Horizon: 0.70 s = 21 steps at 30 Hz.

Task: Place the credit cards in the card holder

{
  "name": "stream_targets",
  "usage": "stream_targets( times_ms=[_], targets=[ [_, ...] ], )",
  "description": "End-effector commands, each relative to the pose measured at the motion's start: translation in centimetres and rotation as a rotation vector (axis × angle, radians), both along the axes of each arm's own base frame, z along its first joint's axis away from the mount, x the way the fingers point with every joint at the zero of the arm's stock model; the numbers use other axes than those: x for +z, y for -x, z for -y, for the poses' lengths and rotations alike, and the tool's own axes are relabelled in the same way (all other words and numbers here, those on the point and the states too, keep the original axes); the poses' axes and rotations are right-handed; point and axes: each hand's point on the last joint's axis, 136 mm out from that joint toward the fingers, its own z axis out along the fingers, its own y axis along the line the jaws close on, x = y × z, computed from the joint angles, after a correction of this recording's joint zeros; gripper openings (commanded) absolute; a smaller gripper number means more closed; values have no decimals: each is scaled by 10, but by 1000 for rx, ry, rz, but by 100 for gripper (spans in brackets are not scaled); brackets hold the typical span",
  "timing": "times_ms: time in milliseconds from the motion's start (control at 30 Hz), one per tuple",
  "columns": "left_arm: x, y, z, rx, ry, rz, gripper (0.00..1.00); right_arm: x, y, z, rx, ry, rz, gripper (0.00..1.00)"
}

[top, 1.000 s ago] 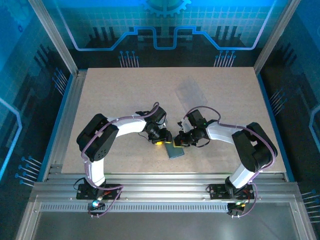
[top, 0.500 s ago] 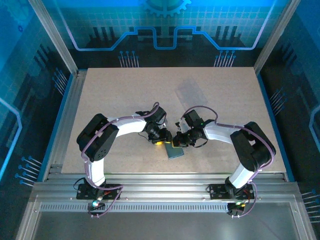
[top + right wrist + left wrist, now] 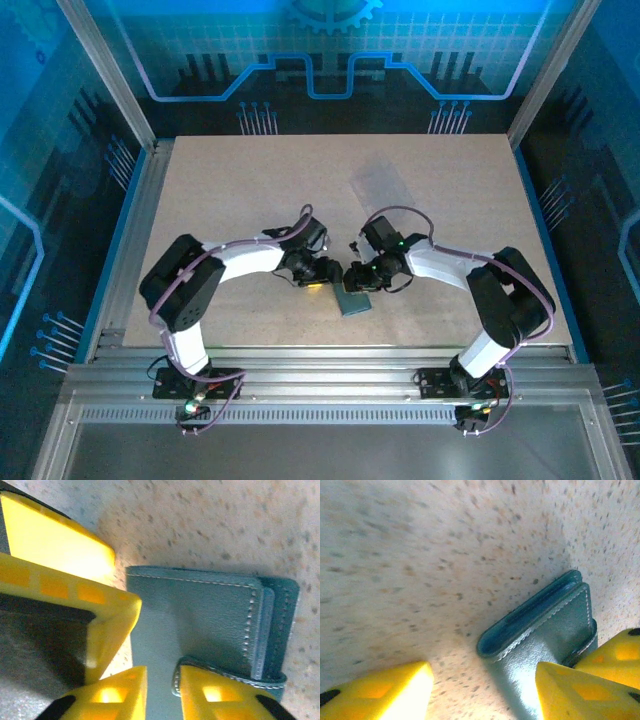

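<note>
Teal-grey folding leather card holder (image 3: pixel 200 615) lies flat on the speckled table (image 3: pixel 445 555), one corner between the wide-open, empty jaws of my left gripper (image 3: pixel 484 682) — letting go of it, I judge. My right gripper (image 3: pixel 160 680) straddles its flap edge, barely parted — gripping or not, I cannot tell.

Robot lab test cell: aluminium-profile frame (image 3: pixel 106 76), blue circuit-pattern wall panels (image 3: pixel 420 45), speckled tabletop (image 3: pixel 230 190).

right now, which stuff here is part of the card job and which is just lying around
For the job:
- card holder
- left hand and right hand, both at the card holder

Lying about:
- clear tray, further back on the table
</note>
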Motion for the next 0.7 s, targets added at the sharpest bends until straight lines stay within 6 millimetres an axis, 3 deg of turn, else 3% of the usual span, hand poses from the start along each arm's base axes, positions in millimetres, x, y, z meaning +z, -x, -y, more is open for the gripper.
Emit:
stream_targets(
  times_ms=[0, 367, 467, 533, 567, 667],
  targets=[
    [25, -13, -20, 38, 33, 129, 63, 34, -29, -25, 13, -86, 131, 33],
    [114, -17, -60, 120, 125, 424, 87, 90, -43, -15, 26, -83, 321, 56],
    [140, -17, -72, 159, 127, 512, 98, 100, -49, -1, -9, -33, 390, 61],
    [150, -18, -84, 196, 97, 569, 99, 103, -55, 10, -42, 15, 432, 77],
    [152, -20, -92, 222, 66, 593, 99, 106, -58, 17, -53, 47, 466, 99],
    [156, -26, -115, 292, -31, 662, 99, 121, -63, 36, -95, 112, 592, 100]
  ],
)
